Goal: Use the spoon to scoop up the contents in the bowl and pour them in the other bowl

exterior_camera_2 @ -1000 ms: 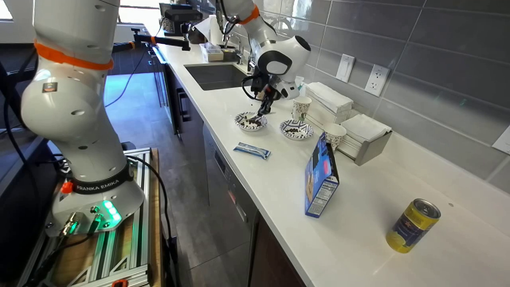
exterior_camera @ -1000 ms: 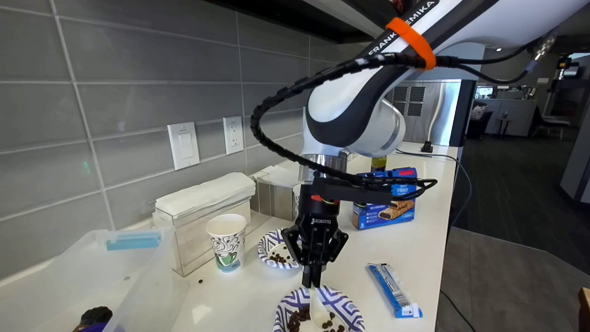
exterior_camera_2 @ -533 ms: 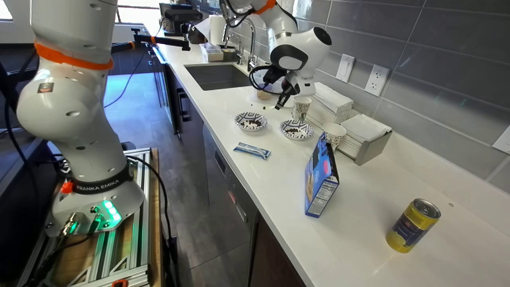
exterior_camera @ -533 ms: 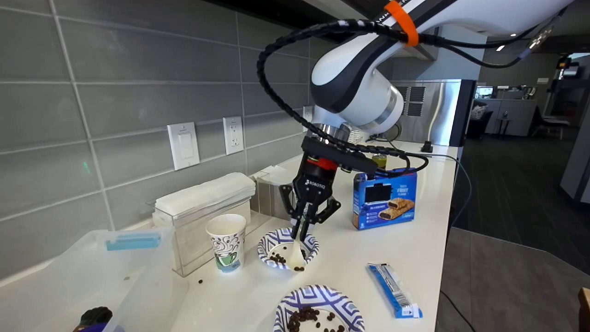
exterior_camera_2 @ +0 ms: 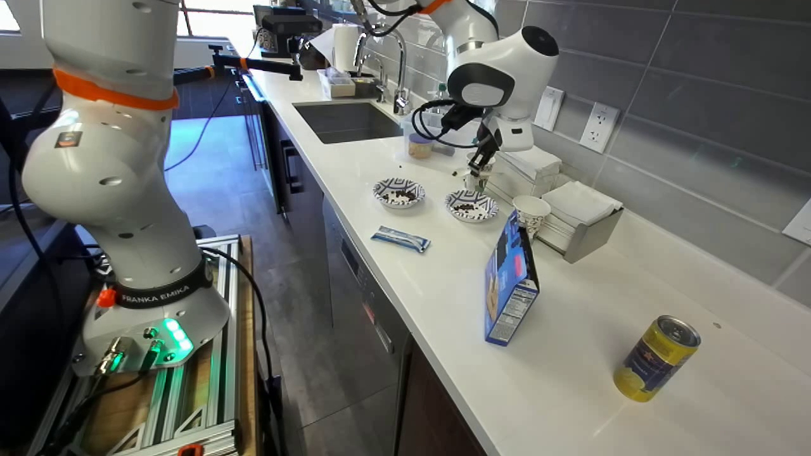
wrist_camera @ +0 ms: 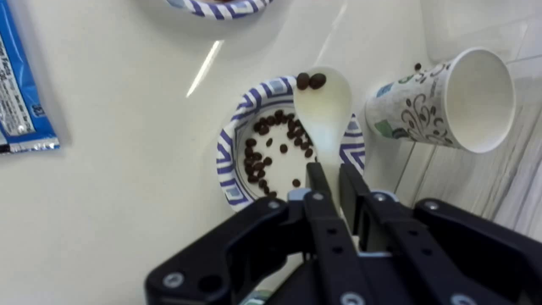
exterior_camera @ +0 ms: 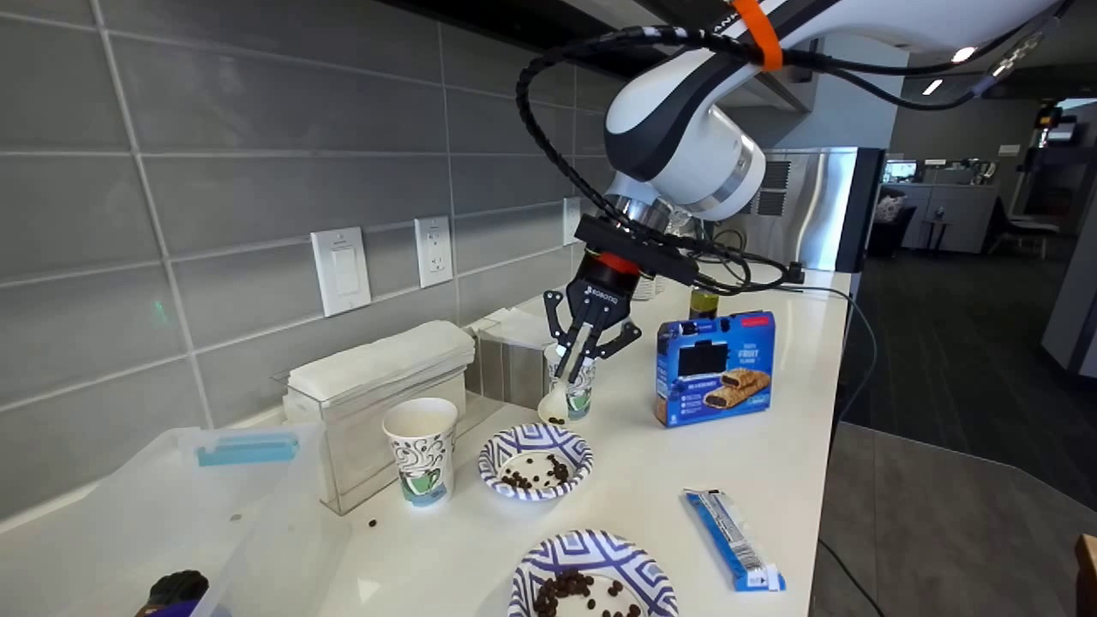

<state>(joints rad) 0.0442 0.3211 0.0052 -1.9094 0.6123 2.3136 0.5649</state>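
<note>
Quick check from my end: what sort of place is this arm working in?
Probably a kitchen, perhaps an office break area. In an exterior view there is a sink with a tall faucet, and stacks of white napkins show in both exterior views.

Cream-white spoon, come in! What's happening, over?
Black two-fingered pincer closed on cream-white spoon. Two dark brown beans at its tip, unpoured. White patterned paper cup beside blue-and-white paper bowl: possible bump.
</note>
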